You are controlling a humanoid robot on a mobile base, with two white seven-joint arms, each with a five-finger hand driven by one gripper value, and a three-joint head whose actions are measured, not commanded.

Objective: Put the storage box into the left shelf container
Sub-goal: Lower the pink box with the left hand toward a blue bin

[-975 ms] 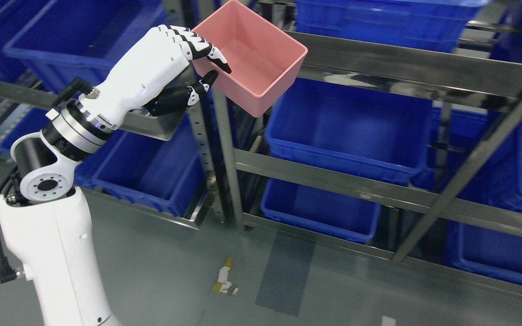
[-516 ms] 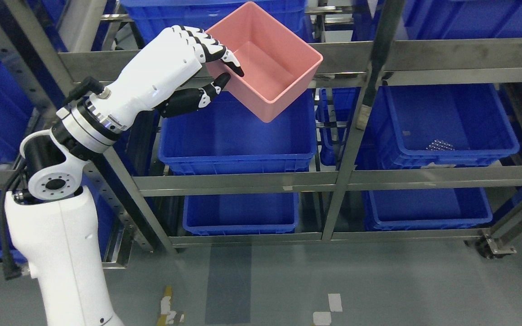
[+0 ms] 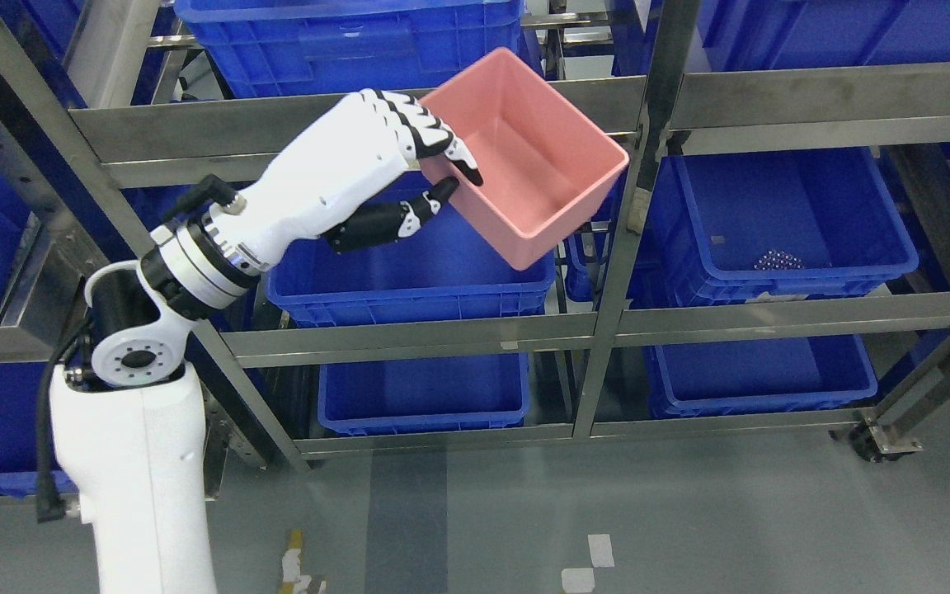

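Pink plastic identifies the storage box (image 3: 537, 161) you are tracking: an open-topped, empty rectangular box, tilted so that its opening faces up and toward the camera. You will find it held in the air in front of the steel shelf frame (image 3: 409, 338), at the level of the upper horizontal rail. Its lower corner hangs over the right end of the left shelf container (image 3: 409, 276), a blue bin on the middle level of the left bay. The box is not inside that bin.

Check the left robot hand (image 3: 409, 173). It is closed on the near left wall of the storage box: the four fingers (image 3: 434, 140) hook over the rim into the interior, and the thumb (image 3: 397, 223) presses against the outer face below them. The white forearm rises from the lower left of the head view and slopes up to the right toward the box.

Note the surrounding layout. A vertical steel post (image 3: 636, 198) stands just right of the box and separates the two bays. The right bay holds another blue bin (image 3: 788, 256) at the same level, with a small cluster of shiny items (image 3: 778, 261) on its floor. Further blue bins sit on the level above and the level below. The floor (image 3: 689, 511) beneath is grey.
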